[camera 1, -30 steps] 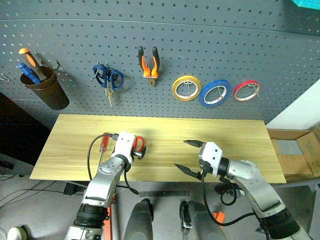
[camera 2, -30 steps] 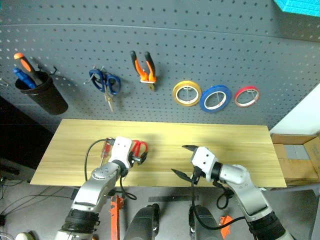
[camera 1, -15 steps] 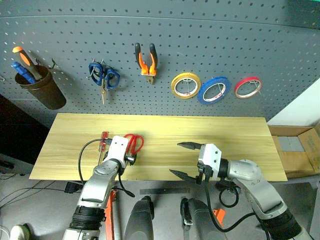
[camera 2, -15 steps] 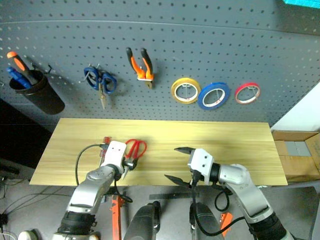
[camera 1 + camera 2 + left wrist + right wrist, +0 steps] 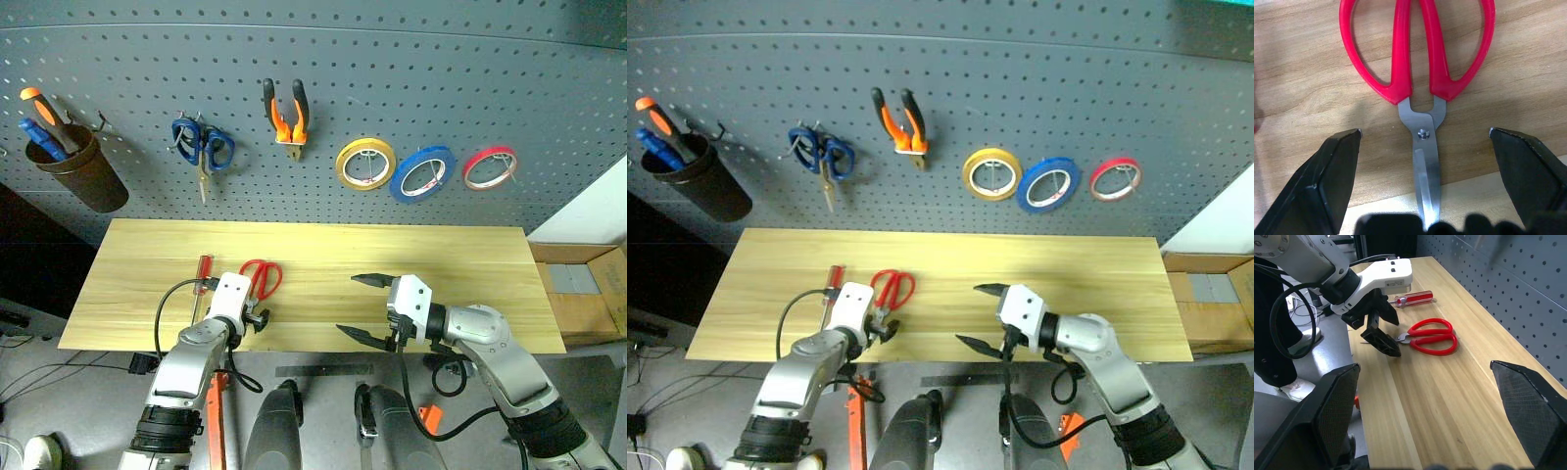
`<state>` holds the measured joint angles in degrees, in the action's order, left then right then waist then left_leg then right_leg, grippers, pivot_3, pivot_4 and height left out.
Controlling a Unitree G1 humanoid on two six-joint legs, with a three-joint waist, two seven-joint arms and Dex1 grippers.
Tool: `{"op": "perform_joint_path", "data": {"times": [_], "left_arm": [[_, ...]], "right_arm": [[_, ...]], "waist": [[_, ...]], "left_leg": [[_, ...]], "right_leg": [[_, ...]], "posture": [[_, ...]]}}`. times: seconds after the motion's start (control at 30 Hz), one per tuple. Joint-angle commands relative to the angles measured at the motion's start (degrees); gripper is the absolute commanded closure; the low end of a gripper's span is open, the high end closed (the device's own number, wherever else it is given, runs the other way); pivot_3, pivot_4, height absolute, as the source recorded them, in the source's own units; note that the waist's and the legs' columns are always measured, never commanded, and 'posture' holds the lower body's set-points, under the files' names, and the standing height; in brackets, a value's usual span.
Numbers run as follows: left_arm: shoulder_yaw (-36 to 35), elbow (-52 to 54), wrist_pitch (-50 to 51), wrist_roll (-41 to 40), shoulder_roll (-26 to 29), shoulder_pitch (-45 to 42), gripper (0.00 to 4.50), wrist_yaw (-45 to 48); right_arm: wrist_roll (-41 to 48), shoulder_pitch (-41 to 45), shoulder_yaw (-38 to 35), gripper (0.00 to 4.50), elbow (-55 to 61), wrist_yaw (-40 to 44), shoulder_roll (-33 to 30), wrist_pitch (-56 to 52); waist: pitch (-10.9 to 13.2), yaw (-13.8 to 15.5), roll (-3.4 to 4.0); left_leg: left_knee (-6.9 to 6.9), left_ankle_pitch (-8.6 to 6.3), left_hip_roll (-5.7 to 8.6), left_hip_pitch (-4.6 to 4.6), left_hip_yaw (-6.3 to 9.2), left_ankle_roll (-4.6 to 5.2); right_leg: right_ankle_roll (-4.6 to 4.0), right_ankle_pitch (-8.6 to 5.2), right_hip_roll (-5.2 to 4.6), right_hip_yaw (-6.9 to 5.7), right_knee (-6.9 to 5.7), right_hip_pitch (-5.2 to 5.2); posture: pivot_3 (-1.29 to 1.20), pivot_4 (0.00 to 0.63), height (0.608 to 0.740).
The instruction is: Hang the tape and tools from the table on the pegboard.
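Left claw lower, astride red scissors

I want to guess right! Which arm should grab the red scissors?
Left, probably. The left gripper is open, one finger either side of the red scissors on the table. The right gripper is open too, but farther away.

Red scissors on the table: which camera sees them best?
The left wrist view: the red scissors lie close up between that arm's open fingers. The right wrist view shows their handles beside the screwdriver; the head views show them small.
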<state>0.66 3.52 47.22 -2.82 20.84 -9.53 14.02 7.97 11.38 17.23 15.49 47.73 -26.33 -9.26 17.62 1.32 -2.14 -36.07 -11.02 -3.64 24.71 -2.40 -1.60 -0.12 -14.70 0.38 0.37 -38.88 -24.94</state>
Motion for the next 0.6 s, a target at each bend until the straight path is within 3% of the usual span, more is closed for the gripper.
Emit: {"op": "perform_joint_path", "data": {"times": [0.03, 0.33, 0.37, 0.6], "left_arm": [[-0.1, -0.3, 0.1, 0.8, 0.7, 0.4, 0.86, -0.2], [-0.8, -0.2, -0.2, 0.5, -0.1, 0.2, 4.11, -0.8], [-0.8, -0.3, -0.2, 0.5, -0.2, 0.2, 4.29, -0.9], [-1.7, 0.0, -0.5, -0.1, -1.1, 0.2, 4.28, -1.4]], "right_arm": [[0.8, 0.2, -0.6, 0.00, 0.9, 0.6, 0.0, 1.5], [1.4, 0.8, -1.1, 0.00, 0.6, 1.5, 0.2, 2.1], [1.4, 0.8, -1.2, 0.00, 0.5, 1.5, 0.2, 2.2], [3.3, 0.5, -1.7, 0.00, 1.3, 2.6, 0.5, 3.0]], "waist": [[0.0, 0.0, 0.00], [0.1, 0.0, 0.00], [0.1, 0.0, 0.00], [0.1, 0.0, 0.00]], "left_leg": [[0.01, 0.00, -0.01, 0.00, 0.00, 0.00], [0.07, -0.01, -0.01, 0.05, -0.02, -0.01], [0.08, -0.01, -0.01, 0.05, -0.03, -0.01], [0.09, -0.01, -0.01, 0.06, -0.03, -0.01]], "right_leg": [[0.00, 0.00, 0.00, 0.00, 0.00, -0.01], [0.00, -0.01, 0.00, 0.02, 0.10, -0.06], [0.00, -0.01, 0.00, 0.02, 0.11, -0.06], [0.00, -0.01, 0.00, 0.01, 0.13, -0.06]], "posture": [[0.06, 0.353, 0.740], [0.06, 0.344, 0.740], [0.07, 0.343, 0.740], [0.07, 0.330, 0.740]]}}
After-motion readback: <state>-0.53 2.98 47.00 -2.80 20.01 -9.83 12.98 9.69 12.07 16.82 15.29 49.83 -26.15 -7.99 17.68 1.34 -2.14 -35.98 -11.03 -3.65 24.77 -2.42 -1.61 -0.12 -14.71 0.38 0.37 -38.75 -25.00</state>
